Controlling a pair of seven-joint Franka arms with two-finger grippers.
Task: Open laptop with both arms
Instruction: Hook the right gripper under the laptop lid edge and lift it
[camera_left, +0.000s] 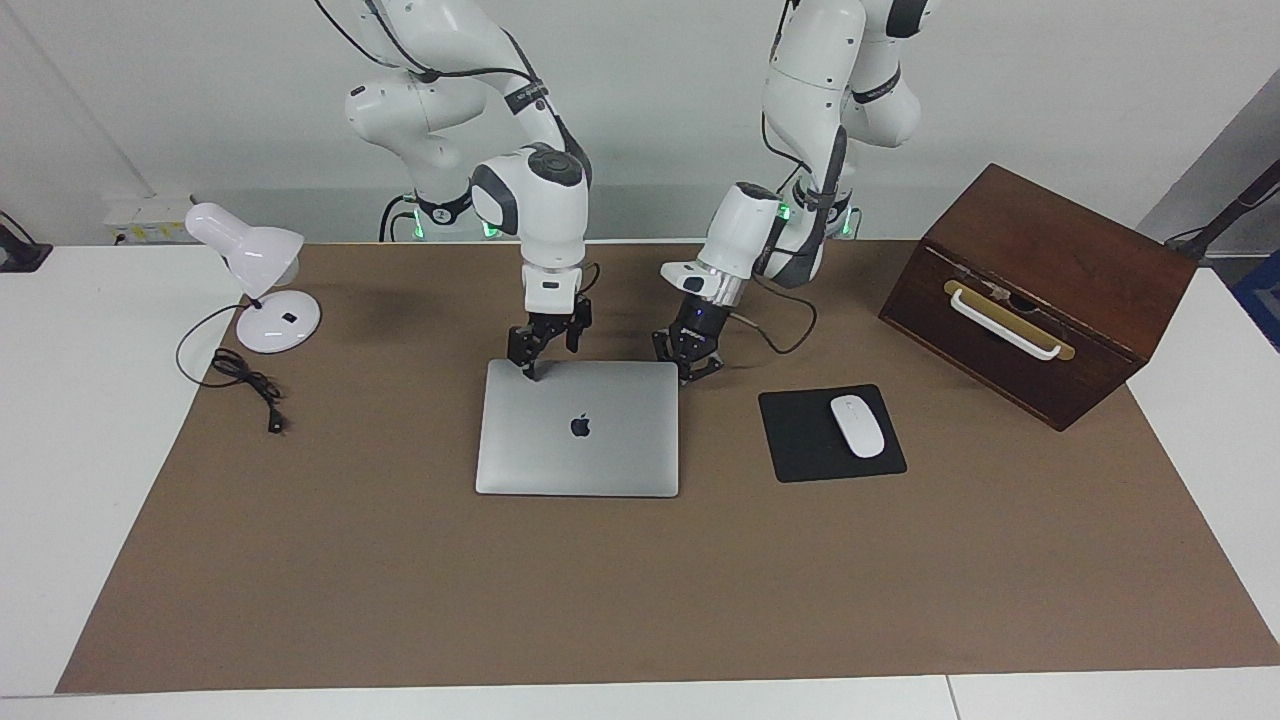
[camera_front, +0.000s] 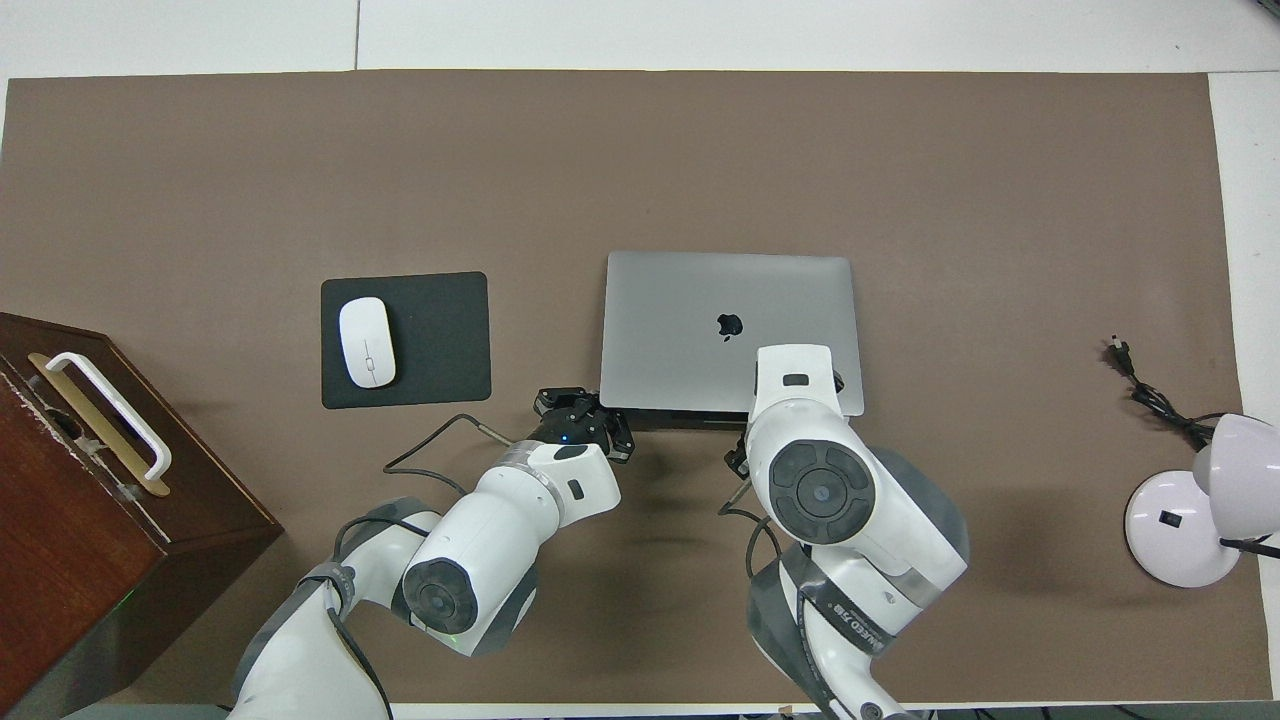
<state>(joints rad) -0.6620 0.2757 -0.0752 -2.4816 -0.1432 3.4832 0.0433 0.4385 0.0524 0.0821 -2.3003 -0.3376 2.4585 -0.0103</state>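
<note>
MacBook laptop (camera_left: 578, 428) shut, flat, mid-table, nearer the robots' edge | right gripper (camera_left: 546, 350) over lid corner nearest robots, finger spread unclear | left gripper (camera_left: 690, 356) at other near corner, fingers parted, holding nothing

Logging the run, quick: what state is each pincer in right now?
Left pincer: open, at the closed laptop's corner nearest the robots, holding nothing.
Right pincer: open, hovering by the lid's other near corner.
</note>
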